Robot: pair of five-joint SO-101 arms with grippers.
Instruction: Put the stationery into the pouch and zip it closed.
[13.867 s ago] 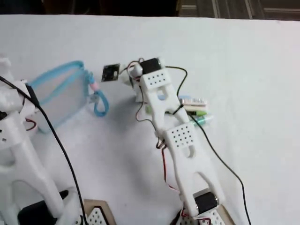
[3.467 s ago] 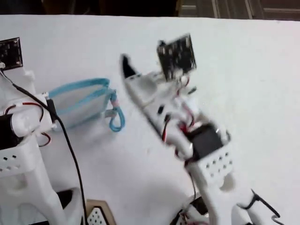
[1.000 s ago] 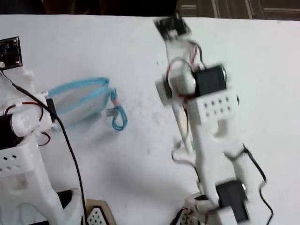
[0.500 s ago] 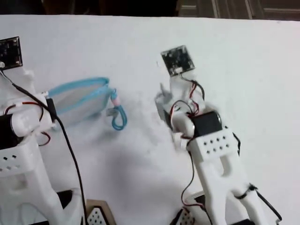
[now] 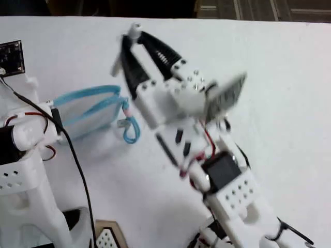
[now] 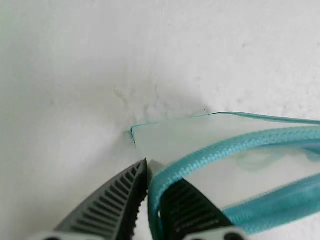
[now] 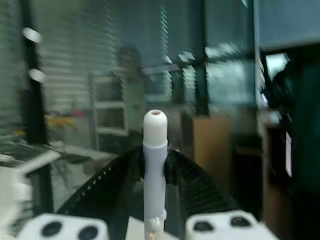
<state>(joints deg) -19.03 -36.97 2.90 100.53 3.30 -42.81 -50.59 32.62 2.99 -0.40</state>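
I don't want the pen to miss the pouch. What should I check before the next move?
1. Pen gripped by the right end effector: ok, shut on it.
2. Pouch held by the left end effector: ok, clamped on the edge by the zipper.
3. Pouch mouth open: ok, the zipper's two sides lie apart in the high view.
4. Pen aimed at the mouth: not ok, it is raised above the table and points out toward the room, not at the pouch.
5. Stationery already inside the pouch: cannot tell.
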